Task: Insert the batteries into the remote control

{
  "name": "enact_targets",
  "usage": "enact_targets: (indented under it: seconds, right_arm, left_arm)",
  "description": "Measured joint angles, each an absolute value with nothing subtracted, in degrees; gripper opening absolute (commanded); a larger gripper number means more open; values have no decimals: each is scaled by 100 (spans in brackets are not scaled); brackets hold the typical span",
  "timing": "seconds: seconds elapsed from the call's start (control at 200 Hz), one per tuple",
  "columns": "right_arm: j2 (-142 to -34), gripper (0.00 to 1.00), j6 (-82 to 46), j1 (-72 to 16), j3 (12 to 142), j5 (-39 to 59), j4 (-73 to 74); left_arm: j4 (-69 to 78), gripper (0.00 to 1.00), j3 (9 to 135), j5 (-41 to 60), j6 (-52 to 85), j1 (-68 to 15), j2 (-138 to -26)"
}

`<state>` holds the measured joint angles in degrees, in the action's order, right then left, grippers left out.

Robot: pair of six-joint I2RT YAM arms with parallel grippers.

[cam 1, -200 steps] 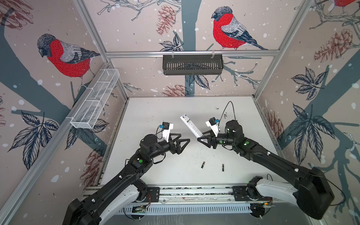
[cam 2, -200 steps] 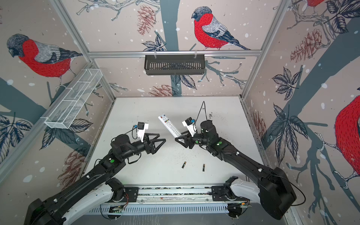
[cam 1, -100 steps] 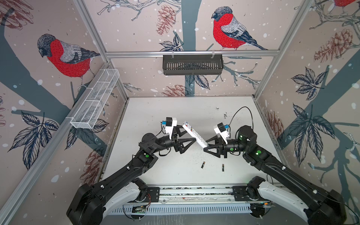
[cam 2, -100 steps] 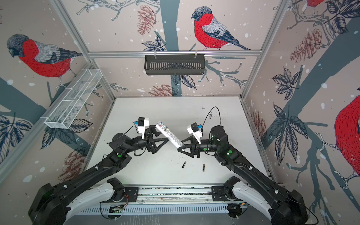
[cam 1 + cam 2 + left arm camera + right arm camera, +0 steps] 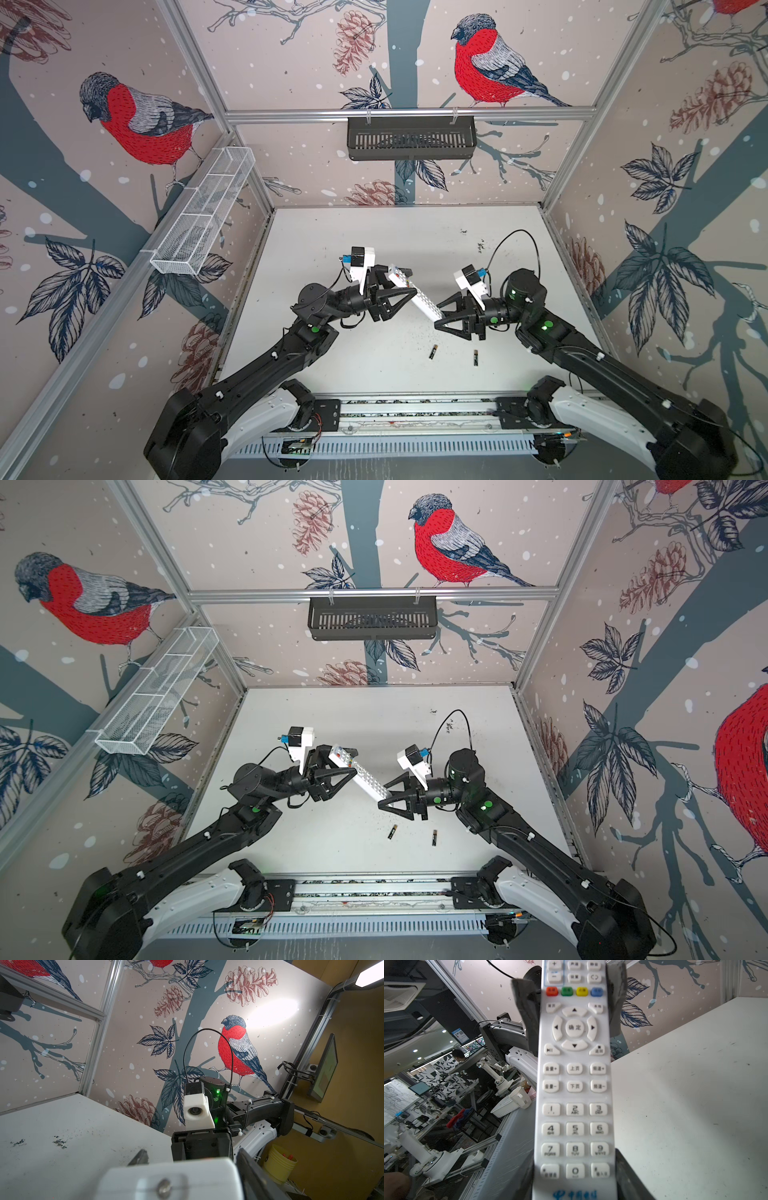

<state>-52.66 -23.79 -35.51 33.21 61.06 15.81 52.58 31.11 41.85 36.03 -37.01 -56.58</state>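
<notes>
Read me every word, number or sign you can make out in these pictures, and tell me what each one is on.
"确定": centre button of the remote control.
"1" to "9" and "0": its number keys.
"上页", "下页": two keys above the numbers.
"+", "−": keys at the end opposite the logo.
Blue lettering by its logo: too blurred to read.
Print on the batteries: too small.
Text on the blue sign with a square code: too small.

Left fingers (image 5: 401, 293) have reached the remote control (image 5: 423, 302); they are closing on it.

Bright even lighting, glare on the wall (image 5: 270, 1012), close remote control (image 5: 574, 1084) blurred.
</notes>
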Motion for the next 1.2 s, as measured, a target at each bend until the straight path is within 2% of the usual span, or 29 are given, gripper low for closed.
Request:
enact_targets:
  seconds: [0.195,0.295,0.355,0.4,0.505,0.635,0.81,0.966,1.121,1.201]
  right_arm:
    - [-5339,53,-2200,-3548,3321,6226,1745]
    - [-5343,64,-2226,-3548,3321,6158,1706]
    - [-5345,72,-2270,-3551,3347,5979,1610]
    - [-5343,79,-2268,-3553,3404,5898,1487]
    - [-5299,88,-2141,-3693,3597,5476,1173]
    - [-5293,91,-1813,-4119,3787,4491,727]
    - [-5507,91,-1372,-4919,4119,2759,196]
    - [-5846,80,-1160,-5205,4265,1649,113]
    - [-6287,77,-1017,-5450,4453,1120,36]
    - [-6519,68,-928,-5555,4547,849,25]
  left_arm:
    - [5349,42,3109,4296,3986,-3708,-5647]
    - [5356,30,3081,4276,3959,-3708,-5634]
    - [5284,28,3070,4222,3795,-3708,-5629]
    - [5181,22,3070,4154,3699,-3706,-5618]
    - [4792,17,3085,3887,3485,-3708,-5559]
    - [4125,13,3221,3498,3345,-3708,-5513]
    - [3218,14,3343,2851,3183,-3721,-5428]
    - [2561,13,3326,2471,3148,-3712,-5260]
    - [2213,14,3323,2255,3124,-3712,-5070]
    - [2062,13,3336,2224,3114,-3712,-5015]
